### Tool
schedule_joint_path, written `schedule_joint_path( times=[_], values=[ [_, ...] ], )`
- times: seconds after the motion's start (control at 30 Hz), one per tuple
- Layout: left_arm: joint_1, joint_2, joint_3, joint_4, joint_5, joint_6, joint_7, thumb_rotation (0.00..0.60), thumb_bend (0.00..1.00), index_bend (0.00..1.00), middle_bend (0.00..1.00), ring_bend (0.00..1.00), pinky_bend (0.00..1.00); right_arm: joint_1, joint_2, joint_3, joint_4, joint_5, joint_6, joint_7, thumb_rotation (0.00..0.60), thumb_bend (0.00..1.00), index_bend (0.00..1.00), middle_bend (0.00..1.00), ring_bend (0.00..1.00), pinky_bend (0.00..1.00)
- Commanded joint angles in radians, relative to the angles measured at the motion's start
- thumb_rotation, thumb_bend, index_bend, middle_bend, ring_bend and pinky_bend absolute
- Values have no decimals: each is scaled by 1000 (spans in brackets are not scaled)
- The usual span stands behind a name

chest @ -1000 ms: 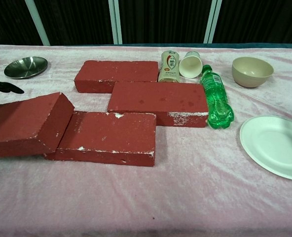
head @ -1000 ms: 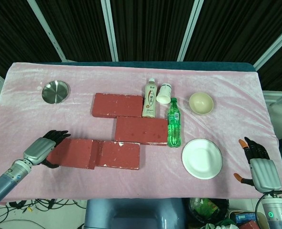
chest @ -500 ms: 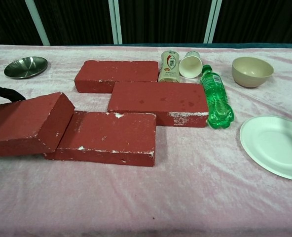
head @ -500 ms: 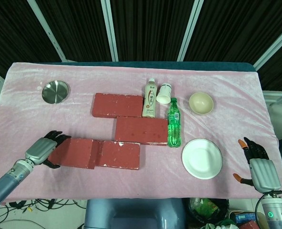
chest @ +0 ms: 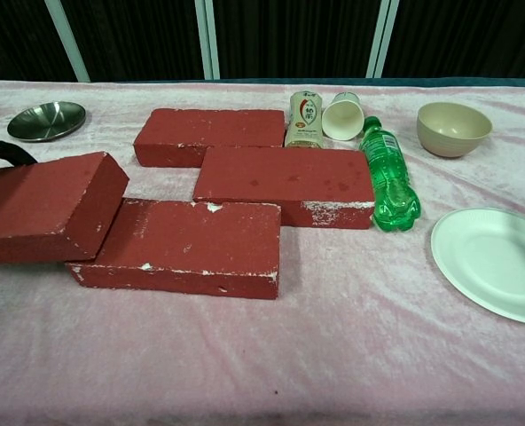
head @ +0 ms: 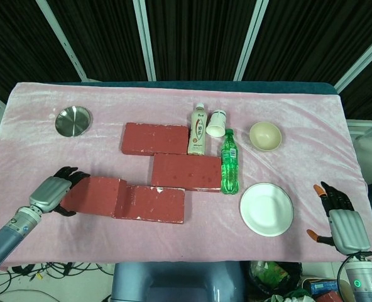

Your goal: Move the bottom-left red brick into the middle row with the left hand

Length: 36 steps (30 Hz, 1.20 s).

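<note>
A: Head view first. Left robot hand (head: 53, 190) grips the outer end of the bottom-left red brick (head: 97, 195), fingers wrapped over its far edge. Brick is tilted, its right end propped on the neighbouring bottom brick (head: 153, 203), bottom row, left side of the pink surface (head: 299, 100).

B: Right robot hand (head: 340, 218)?

A: At the surface's near right edge, holding nothing, fingers spread wide. Middle-row brick (head: 186, 171) touches the green bottle (head: 229, 170); white plate (head: 266, 209) just beside it.

B: Chest view?

A: Bottom-left red brick (chest: 45, 206) raised at an angle, right end overlapping the bottom brick (chest: 187, 246). Only dark fingers (chest: 1, 150) of the left robot hand show behind its far edge. Steel dish (chest: 47, 119) well apart, far left. Right robot hand isn't in this view.
</note>
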Motion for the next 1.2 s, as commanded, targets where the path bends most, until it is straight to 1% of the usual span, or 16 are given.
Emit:
schedule_joint_path(
  times=[0.03, 0.13, 0.23, 0.3, 0.43, 0.57, 0.67, 0.8, 1.03, 1.2],
  values=[
    [-6, 36, -13, -29, -2, 8, -28, 600, 312, 250, 215, 0, 0, -1, 0, 1, -1, 2, 1, 2, 600, 57, 0, 0, 0, 78],
    [-25, 89, -37, -61, -12, 2, -41, 600, 312, 242, 207, 0, 0, -1, 0, 1, 0, 2, 1, 2, 600, 57, 0, 0, 0, 78],
    [-74, 147, -75, -99, -58, -61, -35, 600, 312, 250, 196, 0, 0, 0, 1, 0, -1, 4, -1, -2, 600, 57, 0, 0, 0, 78],
    [-103, 166, -99, -108, -83, -93, -32, 600, 312, 257, 195, 0, 0, -1, 0, 2, -1, 4, 1, -2, 600, 57, 0, 0, 0, 78],
    [-177, 181, -151, -108, -148, -181, 0, 600, 312, 261, 197, 0, 0, -1, 0, 3, -2, 8, 1, -3, 600, 57, 0, 0, 0, 78],
    [-249, 158, -175, -96, -235, -279, 81, 600, 313, 262, 206, 0, 0, 0, 0, 3, -2, 13, -3, -5, 600, 57, 0, 0, 0, 78],
    [-289, 128, -178, -79, -298, -326, 145, 600, 314, 262, 211, 0, 0, 1, 1, 6, -1, 15, -3, -3, 600, 57, 0, 0, 0, 78],
    [-330, 77, -174, -59, -387, -358, 217, 600, 314, 262, 210, 0, 0, 1, 2, 6, -2, 17, -5, -3, 600, 57, 0, 0, 0, 78],
    [-371, 9, -145, -21, -502, -352, 329, 600, 314, 259, 201, 0, 0, 2, 6, 5, -3, 21, -11, 1, 600, 57, 0, 0, 0, 78],
    [-389, -20, -125, -8, -567, -340, 385, 600, 314, 257, 200, 0, 0, 2, 8, 7, -4, 24, -10, 5, 600, 57, 0, 0, 0, 78]
  ],
)
